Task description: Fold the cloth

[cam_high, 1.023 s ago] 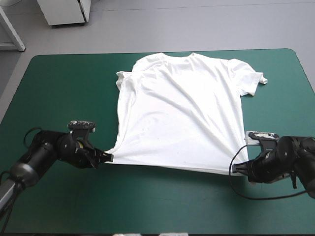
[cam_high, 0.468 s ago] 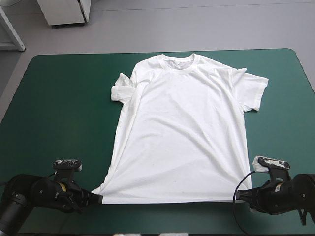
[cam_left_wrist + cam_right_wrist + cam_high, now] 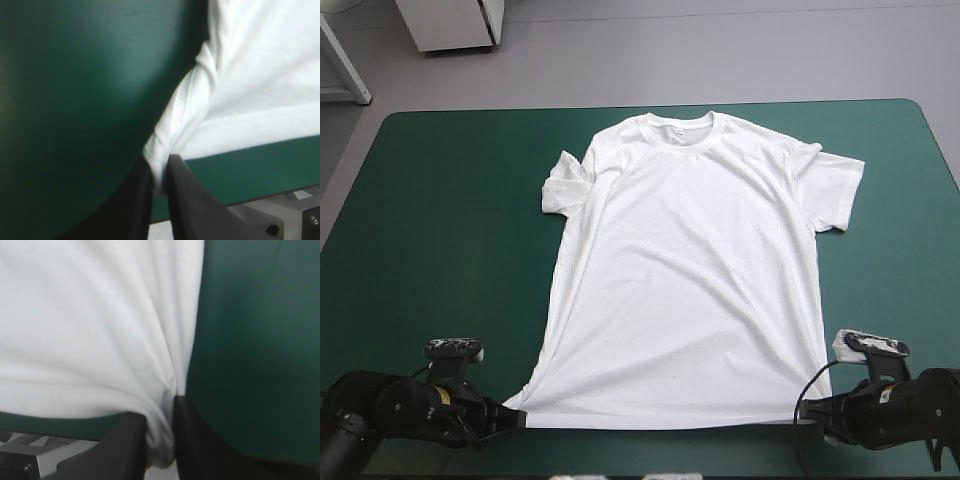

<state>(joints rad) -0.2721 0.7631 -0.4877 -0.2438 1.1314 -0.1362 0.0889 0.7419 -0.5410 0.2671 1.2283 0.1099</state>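
The white T-shirt [image 3: 690, 270] lies spread flat on the teal-green table, collar toward the far edge, hem near the front edge. Its left sleeve is folded under; the right sleeve lies flat. My left gripper [image 3: 516, 419] is shut on the T-shirt at the hem's left corner, and in the left wrist view the T-shirt [image 3: 240, 85] bunches into the left gripper [image 3: 160, 177]. At the hem's right corner my right gripper [image 3: 802, 409] is shut on the T-shirt. The right wrist view has the T-shirt [image 3: 90, 325] pinched in the right gripper [image 3: 161, 432].
Bare teal-green cover [image 3: 440, 220] lies to the left and right of the T-shirt. The table's front edge runs just under both grippers. A white cabinet [image 3: 450, 22] stands on the floor beyond the far edge.
Both grippers have drawn the hem toward the front edge. The T-shirt went from rumpled to spread flat, and its collar came into sight.
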